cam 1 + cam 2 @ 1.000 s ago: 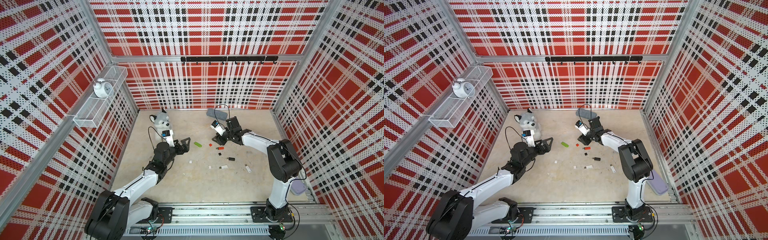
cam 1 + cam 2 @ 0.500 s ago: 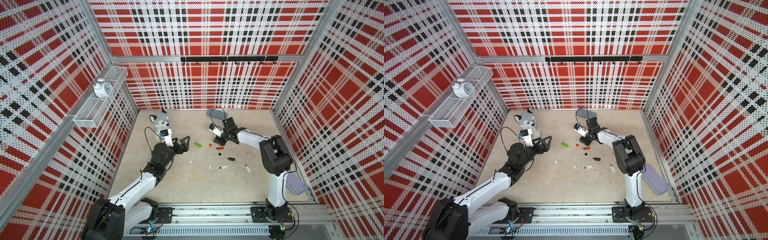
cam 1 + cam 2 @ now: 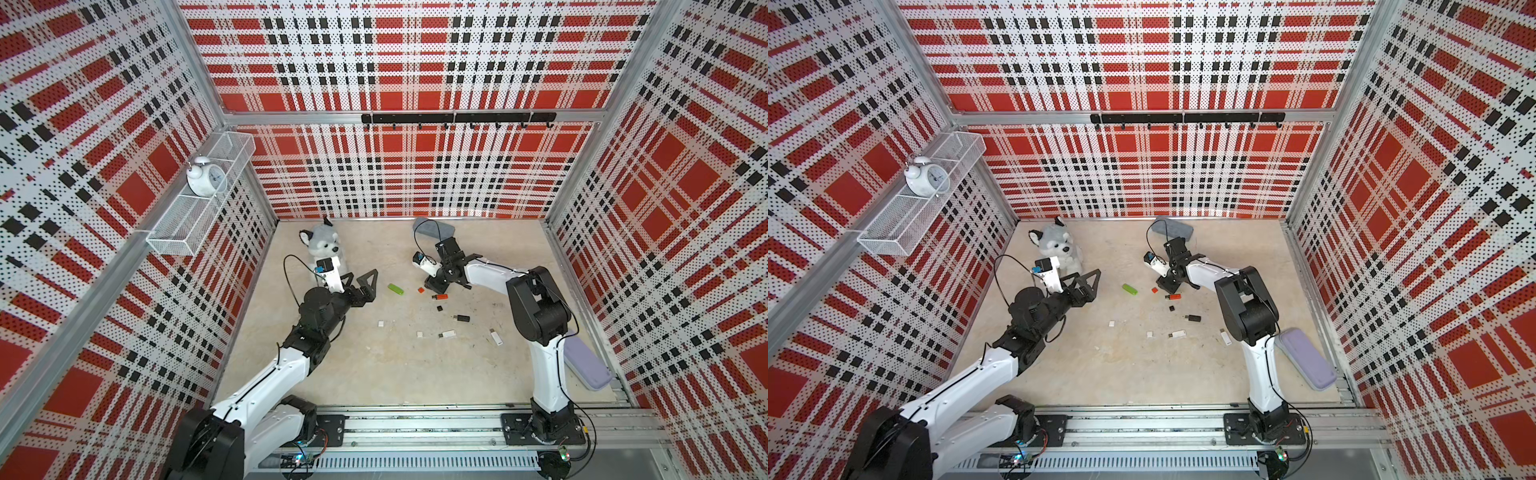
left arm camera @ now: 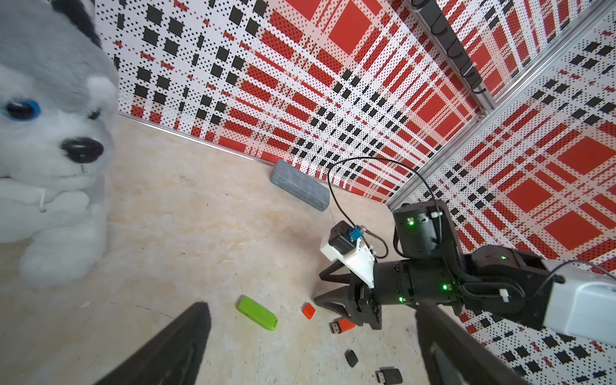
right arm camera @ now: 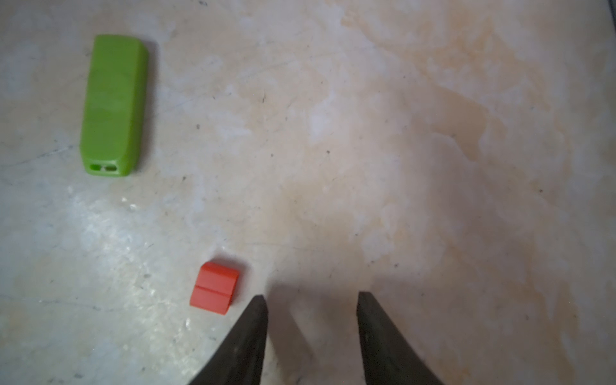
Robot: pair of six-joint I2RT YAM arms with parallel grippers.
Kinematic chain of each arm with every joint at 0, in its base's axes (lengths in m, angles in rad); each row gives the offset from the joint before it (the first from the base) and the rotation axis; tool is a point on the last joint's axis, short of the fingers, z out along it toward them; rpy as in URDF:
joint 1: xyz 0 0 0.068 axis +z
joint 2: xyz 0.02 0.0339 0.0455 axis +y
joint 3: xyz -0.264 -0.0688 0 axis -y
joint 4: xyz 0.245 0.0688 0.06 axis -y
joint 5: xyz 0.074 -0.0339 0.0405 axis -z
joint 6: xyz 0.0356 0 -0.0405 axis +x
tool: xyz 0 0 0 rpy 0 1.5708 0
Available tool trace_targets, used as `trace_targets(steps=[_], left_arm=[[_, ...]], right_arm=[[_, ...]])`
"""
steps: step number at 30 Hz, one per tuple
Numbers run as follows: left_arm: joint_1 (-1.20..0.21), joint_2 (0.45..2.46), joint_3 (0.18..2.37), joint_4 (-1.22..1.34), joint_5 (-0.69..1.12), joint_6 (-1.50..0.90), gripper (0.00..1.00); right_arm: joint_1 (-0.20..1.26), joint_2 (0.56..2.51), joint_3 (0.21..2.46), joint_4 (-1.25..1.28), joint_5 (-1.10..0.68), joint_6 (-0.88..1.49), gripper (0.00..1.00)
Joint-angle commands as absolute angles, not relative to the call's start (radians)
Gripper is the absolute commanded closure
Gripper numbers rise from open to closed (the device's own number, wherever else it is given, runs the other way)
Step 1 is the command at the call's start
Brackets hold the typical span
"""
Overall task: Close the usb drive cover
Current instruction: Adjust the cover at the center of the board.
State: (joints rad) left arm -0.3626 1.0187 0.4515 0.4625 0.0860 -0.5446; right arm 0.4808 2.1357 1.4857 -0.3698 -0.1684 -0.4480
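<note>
A red usb drive (image 3: 440, 296) with its plug bare lies on the beige floor, its loose red cap (image 3: 421, 290) a short way to its left. My right gripper (image 3: 434, 286) hangs low just behind them, open, with only floor between the fingers. In the right wrist view the red cap (image 5: 215, 288) sits just outside one fingertip of the gripper (image 5: 312, 296). My left gripper (image 3: 362, 275) stands wide open to the left of a capped green drive (image 3: 395, 289). The left wrist view shows the red drive (image 4: 343, 325), the cap (image 4: 309, 310) and the right gripper (image 4: 318, 287).
A black cap (image 3: 439, 308), a black drive (image 3: 461, 318), white drives (image 3: 447, 333) and white caps (image 3: 380, 323) lie scattered nearer the front. A plush husky (image 3: 324, 245) sits behind my left gripper. A grey case (image 3: 434, 227) lies at the back wall, a purple case (image 3: 586, 361) at the right.
My right arm has swung left and its gripper has come down toward the red cap, with the fingers a little narrower. My left gripper has risen slightly.
</note>
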Motion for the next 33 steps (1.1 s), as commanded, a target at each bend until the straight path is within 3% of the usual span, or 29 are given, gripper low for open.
trace_targets(steps=[1, 33], left_arm=[[-0.368, 1.0, 0.462, 0.454, 0.074, -0.529, 0.02], [-0.367, 0.948, 0.448, 0.44, 0.068, -0.523, 0.02]], right_arm=[[0.494, 2.156, 1.502, -0.412, -0.142, -0.451, 0.52], [0.54, 2.087, 1.443, -0.483, -0.168, -0.391, 0.53]])
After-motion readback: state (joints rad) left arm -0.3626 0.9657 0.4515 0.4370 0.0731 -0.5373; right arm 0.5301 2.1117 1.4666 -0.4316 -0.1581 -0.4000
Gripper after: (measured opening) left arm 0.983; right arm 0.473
